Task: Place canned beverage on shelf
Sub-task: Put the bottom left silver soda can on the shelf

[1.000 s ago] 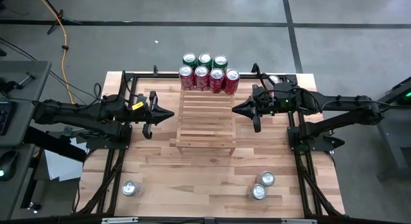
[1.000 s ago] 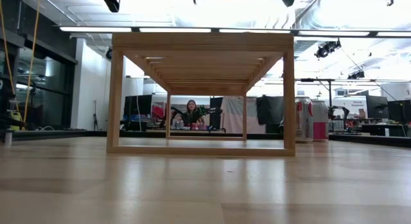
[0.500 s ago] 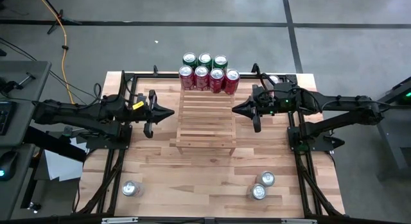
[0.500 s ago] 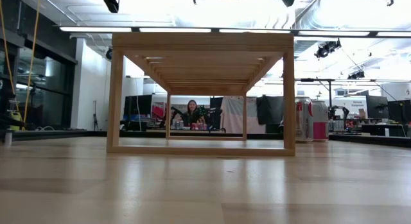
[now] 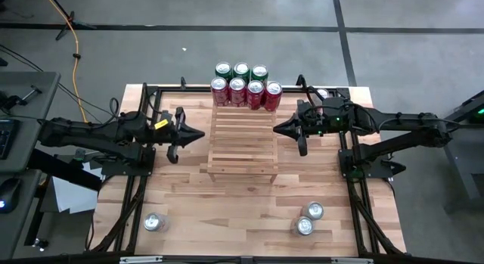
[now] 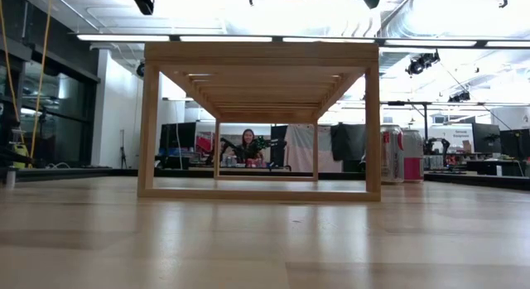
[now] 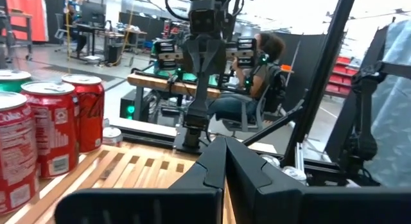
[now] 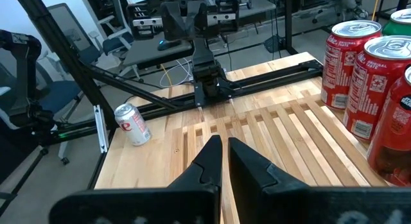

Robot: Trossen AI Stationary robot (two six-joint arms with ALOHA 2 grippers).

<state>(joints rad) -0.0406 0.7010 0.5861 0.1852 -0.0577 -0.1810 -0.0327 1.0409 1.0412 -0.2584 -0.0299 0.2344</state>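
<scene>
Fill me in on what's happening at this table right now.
Nothing is being handled at the moment. The left gripper and the right gripper hang shut and empty on either side of the shelf, pointing at each other across it. Seven cans stand at the shelf's far end: four red cans in front and three green cans behind. Three more cans wait near the table's front edge, one on the left and a pair on the right.

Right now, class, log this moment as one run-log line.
left end effector: shut, left of shelf | right end effector: shut, right of shelf | cans on shelf: seven, far end
</scene>
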